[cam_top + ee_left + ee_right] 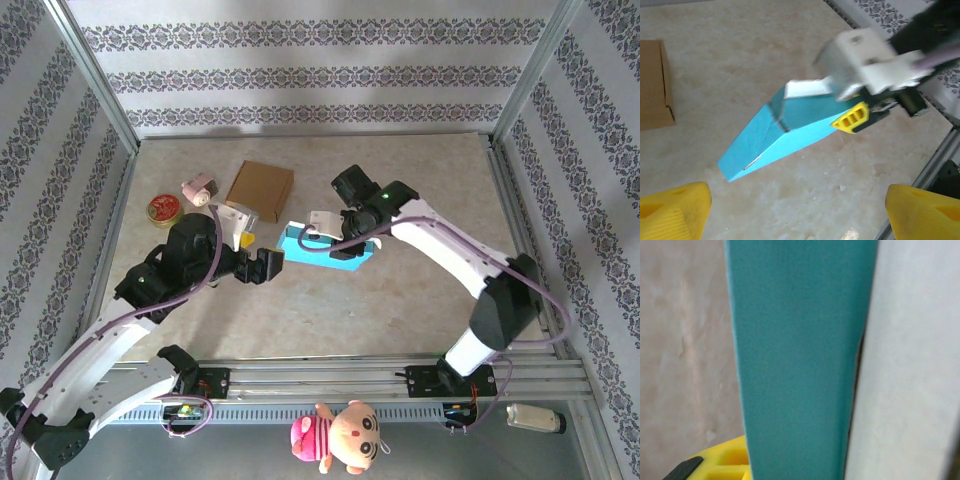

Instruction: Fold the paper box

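Mid-fold — the right hand [338,238] pinches one end of the half-formed box [322,252] near the tabletop's [400,320] middle, while the left hand [265,266] hangs spread and empty just beside the other end — next it likely must catch the white flap [805,89] and press it home.

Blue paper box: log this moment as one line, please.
task: fold paper box | blue paper box: white flap showing | right gripper: shut on blue paper box | left gripper: open, not touching it

paper box [790,132] turquoise, white inside; cardboard box [260,188] brown; wall [300,75] floral-striped.
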Tool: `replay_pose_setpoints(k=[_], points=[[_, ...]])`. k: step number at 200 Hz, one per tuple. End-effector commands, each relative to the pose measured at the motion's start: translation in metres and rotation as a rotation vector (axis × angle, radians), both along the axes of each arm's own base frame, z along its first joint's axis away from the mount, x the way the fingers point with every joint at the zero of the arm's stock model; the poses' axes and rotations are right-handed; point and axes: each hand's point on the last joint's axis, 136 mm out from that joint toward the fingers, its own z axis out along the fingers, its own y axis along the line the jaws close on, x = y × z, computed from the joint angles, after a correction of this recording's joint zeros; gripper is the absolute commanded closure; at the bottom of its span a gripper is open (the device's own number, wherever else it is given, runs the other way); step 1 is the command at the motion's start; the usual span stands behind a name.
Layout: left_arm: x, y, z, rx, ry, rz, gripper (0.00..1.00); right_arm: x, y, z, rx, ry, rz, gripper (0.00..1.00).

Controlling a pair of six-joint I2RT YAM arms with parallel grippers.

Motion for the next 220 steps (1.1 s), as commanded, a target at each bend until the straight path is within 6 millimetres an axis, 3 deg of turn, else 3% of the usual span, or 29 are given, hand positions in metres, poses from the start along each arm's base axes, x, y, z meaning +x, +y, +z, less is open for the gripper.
replay_pose_setpoints(k=[1,63,105,139,171,198,220], points=[[-0.010,0.004,-0.003,0.010,-0.027,-0.019,0.08,-0.018,-0.011,-0.010,-0.095,0.140,0.027,0.71],[-0.003,0.028,-0.017,0.056,0.027,0.138,0.04,0.000,0.005,-0.047,-0.184,0.105,0.038,0.63],[-0.002,0.031,-0.020,0.057,0.032,0.161,0.01,-0.001,0.011,-0.050,-0.174,0.074,0.050,0.57],[0.000,0.029,-0.022,0.053,0.041,0.156,0.00,0.005,0.012,-0.030,-0.116,0.003,0.023,0.50],[0.002,0.026,-0.026,0.062,0.048,0.151,0.00,0.009,0.014,0.001,0.024,-0.038,-0.061,0.45],[0.008,0.021,-0.024,0.036,0.053,0.157,0.00,0.029,0.008,0.046,0.258,-0.065,-0.310,0.42],[0.014,0.017,-0.026,0.015,0.096,0.185,0.02,0.045,-0.023,0.066,0.402,-0.015,-0.641,0.39]])
